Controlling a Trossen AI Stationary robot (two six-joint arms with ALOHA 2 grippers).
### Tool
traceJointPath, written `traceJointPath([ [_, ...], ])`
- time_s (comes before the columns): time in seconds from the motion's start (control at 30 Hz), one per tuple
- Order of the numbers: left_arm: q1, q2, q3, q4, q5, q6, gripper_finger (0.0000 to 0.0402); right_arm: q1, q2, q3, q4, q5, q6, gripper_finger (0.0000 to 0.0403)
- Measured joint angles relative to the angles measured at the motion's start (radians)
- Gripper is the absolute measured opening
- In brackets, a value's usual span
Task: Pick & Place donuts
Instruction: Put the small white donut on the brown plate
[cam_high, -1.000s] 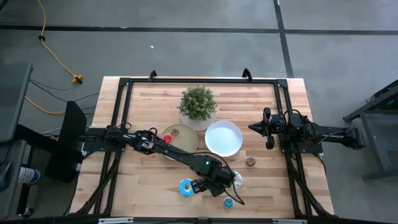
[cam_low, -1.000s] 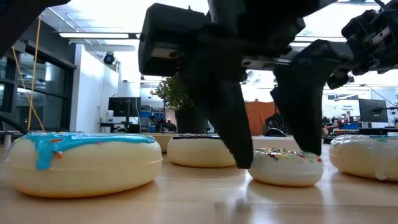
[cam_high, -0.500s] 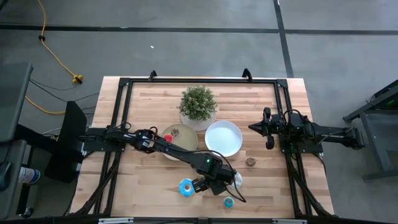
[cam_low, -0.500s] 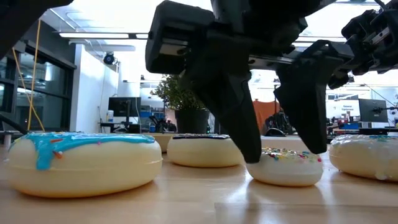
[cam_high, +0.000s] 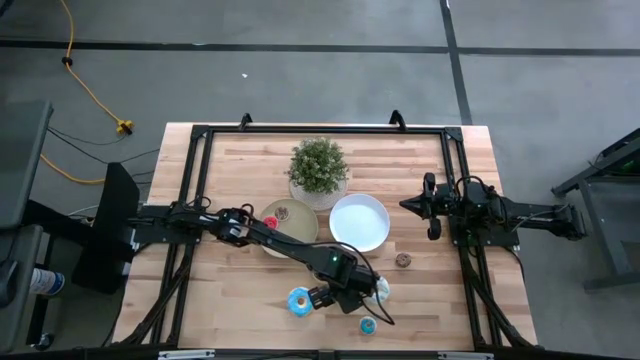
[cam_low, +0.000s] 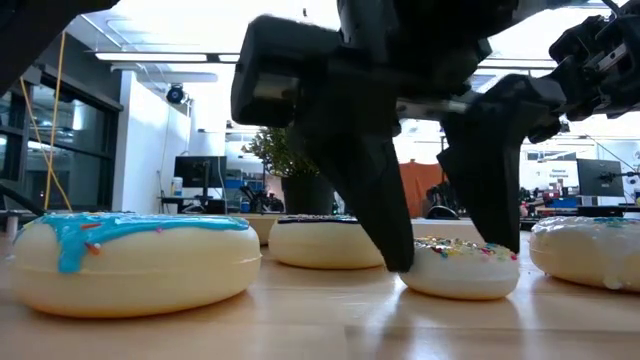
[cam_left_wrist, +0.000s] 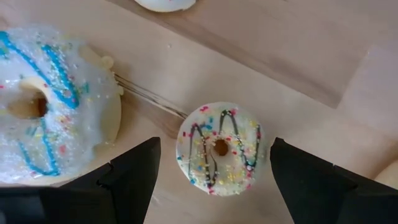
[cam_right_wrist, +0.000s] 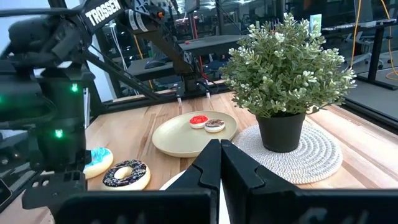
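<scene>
A small white donut with sprinkles and dark drizzle (cam_left_wrist: 221, 150) lies flat on the table. My left gripper (cam_left_wrist: 214, 142) is open and low over it, one finger on each side, and the left wrist view shows a gap at both sides. The low view shows the same donut (cam_low: 462, 266) between the fingers. A large blue-iced donut (cam_high: 298, 300) and a large white donut (cam_high: 381, 290) lie beside it. A dark chocolate donut (cam_right_wrist: 127, 175) lies close behind. My right gripper (cam_high: 432, 210) is shut and empty, right of the white plate.
A tan plate (cam_high: 297, 230) holds a red donut (cam_high: 270, 221) and a second small one. A white plate (cam_high: 360, 222) is beside it and a potted plant (cam_high: 318, 170) on a mat behind. A brown donut (cam_high: 403, 260) and a small bluish one (cam_high: 368, 326) lie apart.
My left gripper has shifted a little over the small sprinkled donut, rising slightly and then coming down again. Its fingers have stayed open on either side of it. The donuts have not moved.
</scene>
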Motion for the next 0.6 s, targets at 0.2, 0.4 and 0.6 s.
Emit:
traceJointPath([
  [0.2,0.000,-0.001,-0.034,0.029,-0.002,-0.017,0.0292,0.000,0.000,0.000,0.000,0.000,0.000,0.0000],
  [0.4,0.000,-0.002,-0.037,0.036,-0.007,-0.018,0.0291,0.000,0.000,0.000,0.000,0.000,0.000,0.0000],
  [0.6,0.000,-0.002,-0.038,0.033,-0.009,-0.034,0.0291,0.000,0.000,0.000,0.000,0.000,0.000,0.0000],
])
